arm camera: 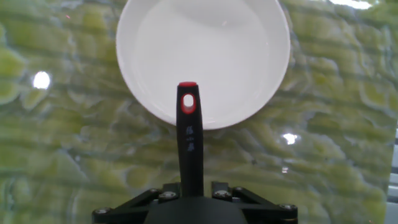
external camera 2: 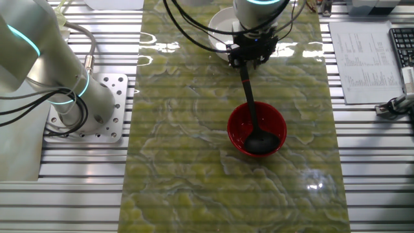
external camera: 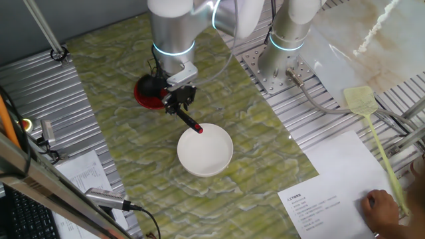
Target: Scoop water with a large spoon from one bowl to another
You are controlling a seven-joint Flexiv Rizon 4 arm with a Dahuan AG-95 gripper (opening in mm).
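My gripper is shut on the black handle of the large spoon. The spoon's round head rests inside the red bowl, low in it. In the other fixed view the gripper partly hides the red bowl, and the handle's red tip reaches over the rim of the white bowl. In the hand view the handle runs up from between my fingers to the white bowl, which holds clear water. Water in the red bowl cannot be made out.
A yellow-green fly swatter lies at the right on the metal table. A printed sheet with a person's hand is at the front right. The second arm's base stands beside the green mat.
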